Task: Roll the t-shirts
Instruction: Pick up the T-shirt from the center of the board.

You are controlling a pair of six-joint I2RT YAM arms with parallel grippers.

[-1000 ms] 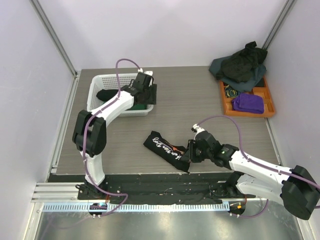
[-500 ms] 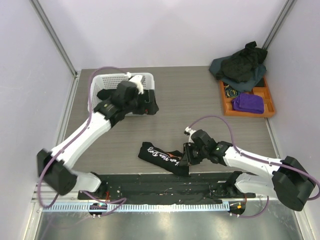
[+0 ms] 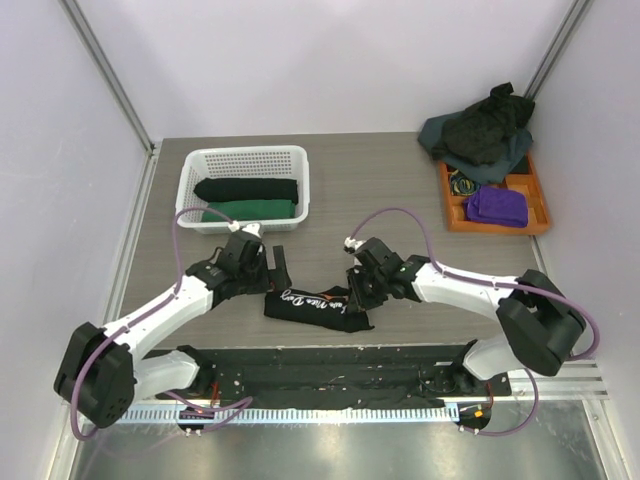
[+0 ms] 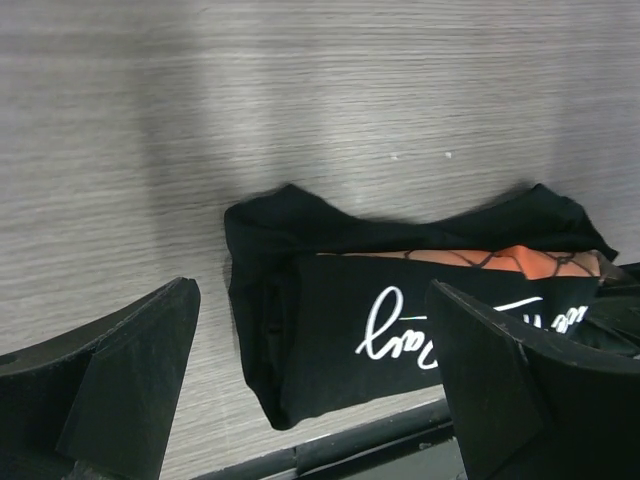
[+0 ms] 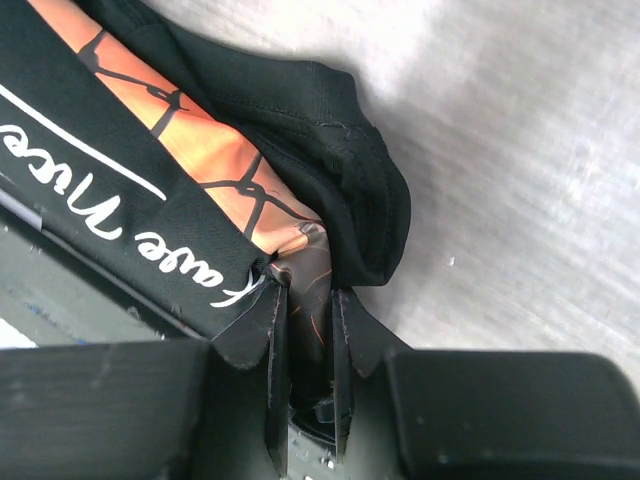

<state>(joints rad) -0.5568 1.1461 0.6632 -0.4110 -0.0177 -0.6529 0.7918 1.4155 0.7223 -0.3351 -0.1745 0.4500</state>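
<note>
The black cotton t-shirt with white script lettering and an orange print (image 3: 310, 303) lies on the grey wood-grain counter (image 3: 390, 190), close to its near edge and between the two claws. It is folded into a long, narrow, soft band. In the left wrist view this t-shirt (image 4: 400, 320) shows a flat lettered panel on top, a strip of orange print behind it, and rounded, loose black folds at its left end. The left claw (image 3: 272, 270) hangs above that left end. Its two dark, wedge-shaped fingers (image 4: 110, 390) stand wide apart and hold nothing, and they do not touch the fabric. The right claw (image 3: 355, 290) is at the other end of the band. In its own view the right claw (image 5: 305, 330) is nearly closed, and its thin matte fingers (image 5: 265, 335) pinch a fold of the orange printed fabric. Beside this fold the black cloth (image 5: 340, 160) bulges in a thick, stitched hem. At the far left, the white plastic lattice basket (image 3: 245, 157) holds a rolled black t-shirt (image 3: 245, 188) and a rolled green t-shirt (image 3: 248, 210), side by side. At the far right, a crumpled heap of black and grey-blue t-shirts (image 3: 480, 130) partly covers the orange compartment tray (image 3: 446, 205). A purple cloth (image 3: 497, 206) lies in this tray.
</note>
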